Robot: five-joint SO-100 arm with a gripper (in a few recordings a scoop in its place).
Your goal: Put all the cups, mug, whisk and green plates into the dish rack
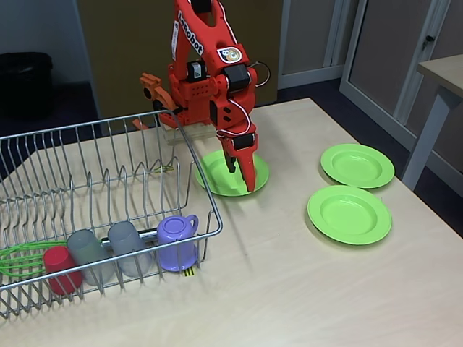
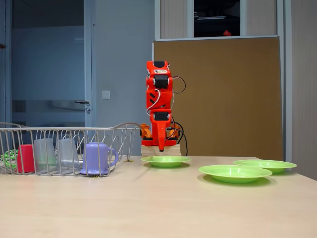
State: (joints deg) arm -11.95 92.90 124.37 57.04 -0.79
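In the higher fixed view, the orange arm is folding down at the far side of the tabletop (image 1: 289, 289), with its end effector (image 1: 241, 173) pointing downward over a lime-green plate (image 1: 217, 177). One long finger tip is reaching the plate's right edge, and a shorter dark finger is sitting above the plate's middle; the two are spreading slightly apart, with nothing between them. Two more green plates are lying well to the right: the farther plate (image 1: 357, 165) and the nearer plate (image 1: 349, 214), just beside each other without overlapping. The silver wire dish rack (image 1: 108, 181) is occupying the left side. Along its front edge, a red cup (image 1: 59, 266), two grey-blue cups (image 1: 90, 253) (image 1: 129, 246) and a lilac mug (image 1: 178, 240) are lying in a row (the mug's handle is turning toward the right). The green whisk (image 1: 18, 259) is resting at the rack's left end, behind the red cup.

In the low, table-level fixed view, the end effector (image 2: 161, 148) is hanging just above the green plate (image 2: 165, 160) at the arm's base; from here I cannot tell how far its fingers are parted. The other two plates (image 2: 235, 172) (image 2: 265, 165) are sitting to the right. The dish rack (image 2: 69, 130) is holding the red cup (image 2: 26, 157), the grey cups (image 2: 44, 154) (image 2: 67, 153) and the mug (image 2: 96, 157), with a bit of whisk (image 2: 9, 157) showing at the far left.
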